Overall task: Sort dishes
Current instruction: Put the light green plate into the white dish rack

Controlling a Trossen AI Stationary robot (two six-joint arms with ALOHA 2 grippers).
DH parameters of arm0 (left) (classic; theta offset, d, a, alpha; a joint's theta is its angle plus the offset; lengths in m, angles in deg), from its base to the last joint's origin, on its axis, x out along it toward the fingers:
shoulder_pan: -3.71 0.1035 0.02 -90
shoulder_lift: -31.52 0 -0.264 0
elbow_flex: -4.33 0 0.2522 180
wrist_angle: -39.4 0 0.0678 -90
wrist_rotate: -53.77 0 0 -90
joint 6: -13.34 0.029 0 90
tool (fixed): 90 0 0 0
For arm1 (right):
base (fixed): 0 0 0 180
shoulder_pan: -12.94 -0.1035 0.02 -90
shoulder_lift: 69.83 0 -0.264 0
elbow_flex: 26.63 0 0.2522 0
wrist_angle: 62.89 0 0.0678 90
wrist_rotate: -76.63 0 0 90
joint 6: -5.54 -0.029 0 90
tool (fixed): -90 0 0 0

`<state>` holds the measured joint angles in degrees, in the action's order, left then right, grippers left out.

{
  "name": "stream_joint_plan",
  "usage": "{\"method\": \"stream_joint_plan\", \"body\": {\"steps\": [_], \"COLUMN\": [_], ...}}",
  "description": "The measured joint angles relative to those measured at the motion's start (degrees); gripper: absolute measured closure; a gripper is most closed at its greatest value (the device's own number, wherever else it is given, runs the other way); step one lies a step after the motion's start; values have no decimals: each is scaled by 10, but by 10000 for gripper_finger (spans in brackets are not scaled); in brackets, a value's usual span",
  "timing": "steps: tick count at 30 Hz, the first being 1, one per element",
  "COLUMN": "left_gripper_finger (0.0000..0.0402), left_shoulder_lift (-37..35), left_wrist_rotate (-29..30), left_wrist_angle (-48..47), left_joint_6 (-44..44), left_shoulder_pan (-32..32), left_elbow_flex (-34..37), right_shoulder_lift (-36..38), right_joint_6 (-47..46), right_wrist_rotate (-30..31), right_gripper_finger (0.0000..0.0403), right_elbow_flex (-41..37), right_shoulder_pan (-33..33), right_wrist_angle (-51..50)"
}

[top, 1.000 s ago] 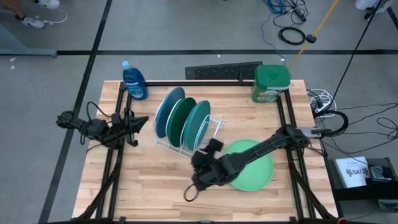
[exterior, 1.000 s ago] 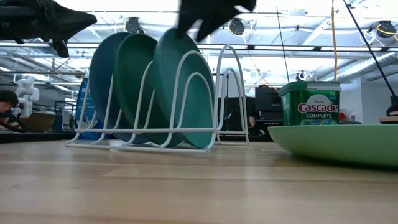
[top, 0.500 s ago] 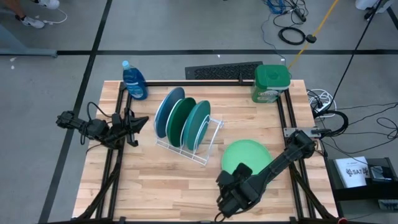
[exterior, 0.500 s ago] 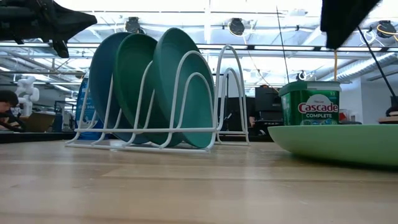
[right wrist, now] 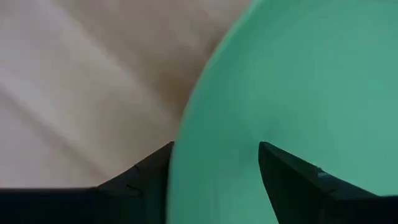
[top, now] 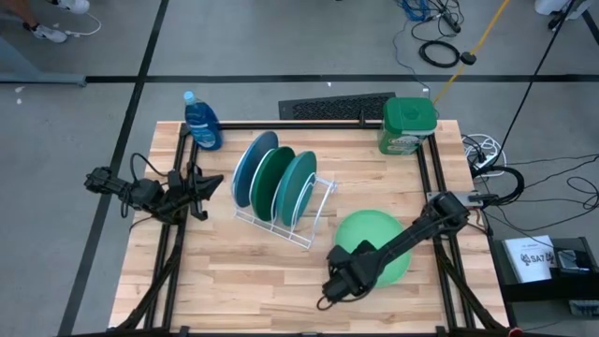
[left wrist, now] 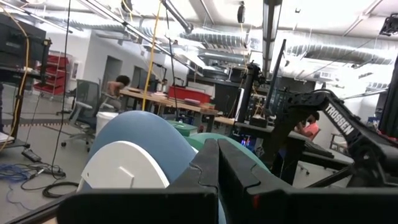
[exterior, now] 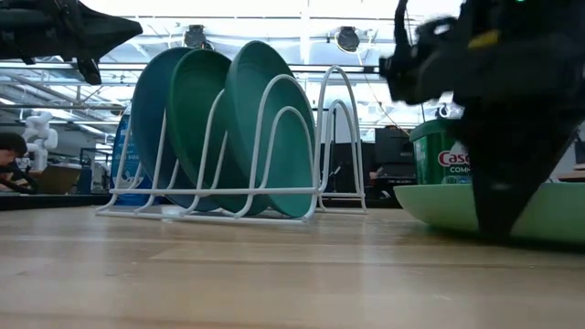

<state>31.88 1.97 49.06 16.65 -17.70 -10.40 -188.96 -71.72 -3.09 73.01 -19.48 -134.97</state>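
Plates first, from the high view: the blue plate (top: pixel 251 164), dark green plate (top: pixel 272 178) and teal plate (top: pixel 297 187) stand on edge in the white wire rack (top: pixel 314 211), while the light green plate (top: pixel 379 245) lies flat on the desk (top: pixel 215 271), off the rack's empty end. My right pincer (top: pixel 329 298) hangs at that plate's rim on the side turned away from the green tub (top: pixel 408 124), so the plate lies from my fingertips back toward my own arm's base. My left pincer (top: pixel 208 186) waits beside the rack's blue-plate end, well apart from the flat plate; the right arm is clearly the nearer one.

Low view: my right pincer (exterior: pixel 498 224) reaches down in front of the light green plate (exterior: pixel 430 203), its tip at the rim near the desk.

Left wrist view: my left pincer (left wrist: pixel 217 163) is clenched on nothing, with the blue plate (left wrist: pixel 146 134) ahead of it.

Right wrist view: my right pincer (right wrist: pixel 214 155) is released, its fingers (right wrist: pixel 152 168) straddling the light green plate's (right wrist: pixel 298 81) rim, one over bare wood, one over the plate. I judge the coming move hinges on that rim running between my fingers.
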Motion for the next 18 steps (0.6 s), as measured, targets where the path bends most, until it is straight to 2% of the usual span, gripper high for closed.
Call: {"method": "stream_joint_plan", "body": {"steps": [4, 7, 10, 11, 18], "left_gripper_finger": [402, 402, 402, 402, 402], "left_shoulder_lift": [0, 0, 0, 0, 0], "left_wrist_rotate": [0, 0, 0, 0, 0], "left_wrist_angle": [-4, -4, -5, -4, -4], "left_joint_6": [0, 0, 0, 0, 0], "left_shoulder_pan": [0, 0, 0, 0, 0], "left_elbow_flex": [0, 0, 0, 0, 0], "right_shoulder_lift": [1, 3, 6, 7, 40], "right_joint_6": [16, 35, 52, 52, 23], "right_wrist_rotate": [2, 3, 27, 38, 152], "right_gripper_finger": [229, 292, 368, 381, 397], "right_elbow_flex": [-22, -22, -18, -16, 52], "right_shoulder_pan": [8, 13, 15, 15, 12], "right_wrist_angle": [30, 57, 56, 54, -10]}}
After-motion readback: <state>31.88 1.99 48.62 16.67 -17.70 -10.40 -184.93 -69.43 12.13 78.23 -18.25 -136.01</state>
